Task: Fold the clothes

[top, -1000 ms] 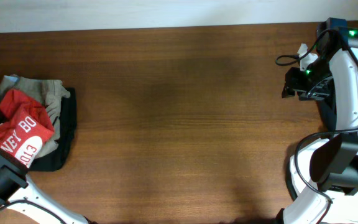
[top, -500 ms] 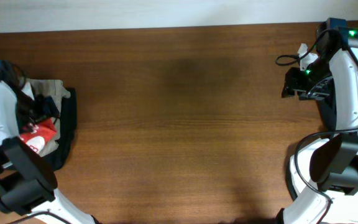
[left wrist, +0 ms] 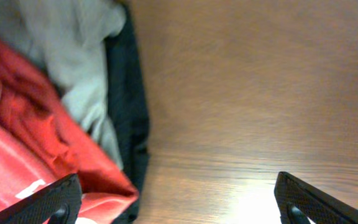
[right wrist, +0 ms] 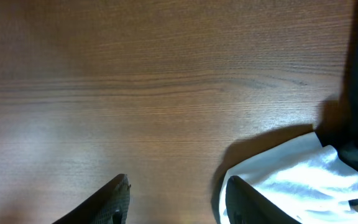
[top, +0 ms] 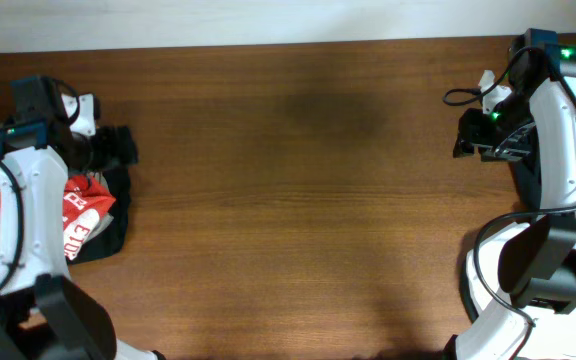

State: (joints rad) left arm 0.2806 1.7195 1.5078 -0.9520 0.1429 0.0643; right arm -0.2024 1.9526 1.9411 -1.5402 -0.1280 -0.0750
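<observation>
**Ana:** From overhead, where is the T-shirt [top: 80,207]?

**Ben:** Crumpled at the far left of the worktop [top: 298,200]. It is orange-red, with some white lettering showing. It lies on a black garment [top: 120,200] that sticks out along its right side. The left arm [top: 23,210] crosses over the pile and hides part of the shirt.

**Ana:** And the left claw [top: 115,147]?

**Ben:** It sits over the upper right corner of the pile, at the black garment's edge. From this height I cannot tell how its jaws stand. The right claw [top: 471,137] is at the far right, well apart from the shirt, and I cannot read it from above either.

**Ana:** What does the left wrist camera show?

**Ben:** Both fingertips sit in the bottom corners, spread wide with nothing between them, so the claw is released. The shirt fills the lower left, with a bit of white print by the left fingertip. A grey-beige garment [left wrist: 79,56] is bunched above it. A strip of the black garment runs down beside them (its edge meets bare wood). The rest is brown worktop with a bright glare near the bottom.

**Ana:** And the right wrist camera?

**Ben:** The two fingertips at the bottom stand apart over bare wood, so this claw is also released and holds nothing. A rumpled white cloth [right wrist: 291,180] lies just beside the right fingertip in the lower right corner. Something dark runs along the right edge, too cropped to identify.
</observation>
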